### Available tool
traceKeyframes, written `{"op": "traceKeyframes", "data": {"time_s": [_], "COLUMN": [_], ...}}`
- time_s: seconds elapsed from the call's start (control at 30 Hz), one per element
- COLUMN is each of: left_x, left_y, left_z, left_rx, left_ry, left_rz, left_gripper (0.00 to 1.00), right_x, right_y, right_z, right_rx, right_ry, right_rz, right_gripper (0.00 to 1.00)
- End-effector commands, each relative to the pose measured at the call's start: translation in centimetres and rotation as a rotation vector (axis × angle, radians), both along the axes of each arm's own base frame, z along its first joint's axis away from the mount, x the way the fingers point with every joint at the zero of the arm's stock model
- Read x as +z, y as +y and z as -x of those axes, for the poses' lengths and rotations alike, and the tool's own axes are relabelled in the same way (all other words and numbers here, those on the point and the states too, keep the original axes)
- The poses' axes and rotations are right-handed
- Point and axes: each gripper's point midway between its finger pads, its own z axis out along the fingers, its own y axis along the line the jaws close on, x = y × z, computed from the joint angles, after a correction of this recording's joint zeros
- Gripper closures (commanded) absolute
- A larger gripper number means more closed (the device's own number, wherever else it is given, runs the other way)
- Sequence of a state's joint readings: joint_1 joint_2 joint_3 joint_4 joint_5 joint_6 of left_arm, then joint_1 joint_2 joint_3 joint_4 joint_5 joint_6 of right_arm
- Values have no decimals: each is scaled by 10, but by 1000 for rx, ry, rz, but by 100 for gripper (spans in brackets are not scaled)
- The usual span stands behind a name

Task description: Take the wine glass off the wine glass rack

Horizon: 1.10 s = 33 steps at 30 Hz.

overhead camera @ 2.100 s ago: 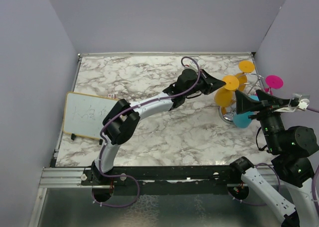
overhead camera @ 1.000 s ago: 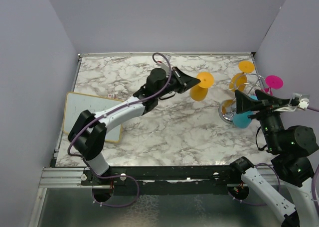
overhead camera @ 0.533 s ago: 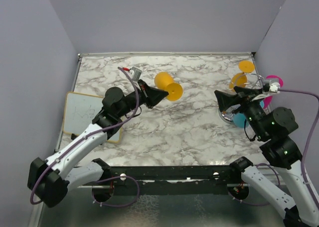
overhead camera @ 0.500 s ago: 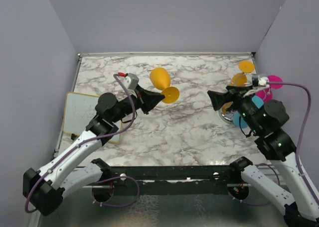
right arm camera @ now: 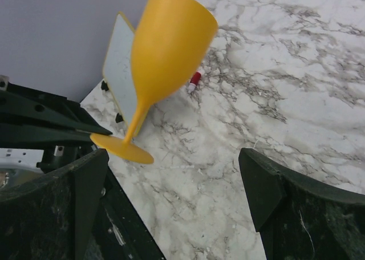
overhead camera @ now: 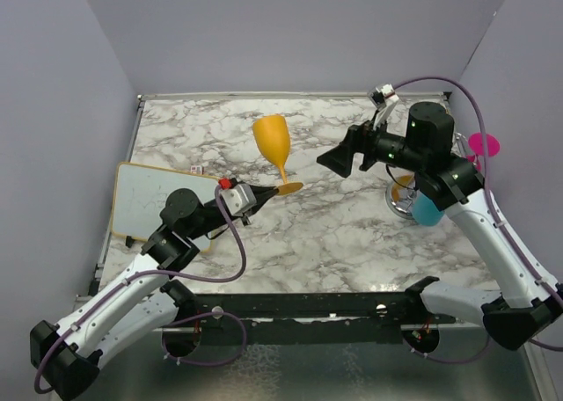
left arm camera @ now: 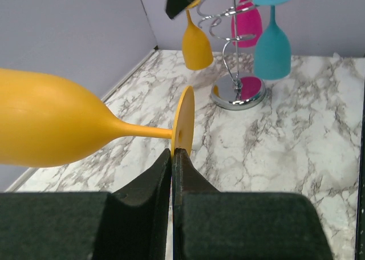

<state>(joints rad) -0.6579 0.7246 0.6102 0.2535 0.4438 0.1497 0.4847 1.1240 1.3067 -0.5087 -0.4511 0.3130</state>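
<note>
The left hand (left arm camera: 172, 156) is clenched on the foot rim of the wine glass (left arm camera: 51, 126), which juts ahead of it, well clear of the rack (left arm camera: 236, 94); likely light, stiff and slick, so grip the stem.

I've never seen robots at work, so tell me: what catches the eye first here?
A bright orange opaque wine glass stands out, held in the air above the marbled table by its round foot, pinched in the left gripper. At the table's right, a shiny silver wire rack carries an orange glass, a pink glass and a teal glass, all hanging upside down. The right gripper hovers open between the two.
</note>
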Motion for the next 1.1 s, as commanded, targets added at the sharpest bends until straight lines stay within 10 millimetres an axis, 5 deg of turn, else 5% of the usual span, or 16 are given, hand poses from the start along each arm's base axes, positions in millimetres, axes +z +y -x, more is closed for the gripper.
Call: {"op": "traceKeyframes", "data": {"time_s": [0.0,0.47,0.83,1.07], "left_x": [-4,-36,-39,-42], "left_y": [-8,-16,-21,-24], "left_z": [15,49,61,63], "left_rx": [-69,-182,-237,-255], "left_ry": [-132,-166,-155,-140], "left_rz": [-61,-108,-104,-111], "left_gripper": [100,100,100,100], "right_x": [9,-23,-63,-68], "right_y": [14,61,78,86], "right_z": [23,15,14,20], "right_rx": [145,365,468,533], "right_ry": [60,343,546,585], "right_rz": [-13,-105,-126,-158], "right_gripper": [0,0,0,0]}}
